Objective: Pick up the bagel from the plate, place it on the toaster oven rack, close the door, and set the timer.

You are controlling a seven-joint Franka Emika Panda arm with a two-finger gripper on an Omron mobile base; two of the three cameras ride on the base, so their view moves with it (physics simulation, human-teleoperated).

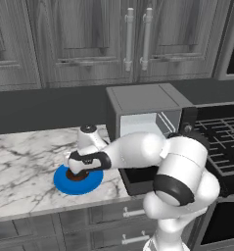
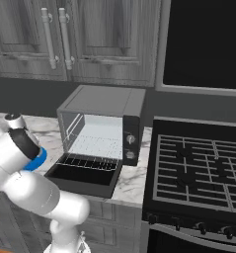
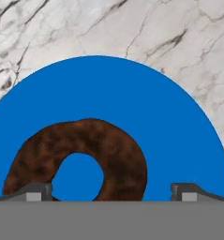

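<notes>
A dark brown bagel (image 3: 120, 152) lies on the bright blue plate (image 3: 132, 98), low and left of the plate's middle in the hand view. My gripper (image 3: 111, 194) hangs open just above it. One fingertip (image 3: 34, 191) overlaps the bagel's left edge and the other stands over bare plate to its right. From the left base view the hand covers most of the bagel (image 1: 77, 178) on the plate (image 1: 64, 184). The toaster oven (image 2: 102, 106) stands to the right with its door (image 2: 82, 177) dropped open and the wire rack (image 2: 90, 161) showing at the mouth.
The marble counter (image 1: 20, 162) carries the plate and oven. Two round knobs (image 2: 131, 140) sit on the oven's right panel. A gas stove (image 2: 198, 163) adjoins the counter on the right. Wood-grain cabinets (image 1: 113, 39) with bar handles hang above.
</notes>
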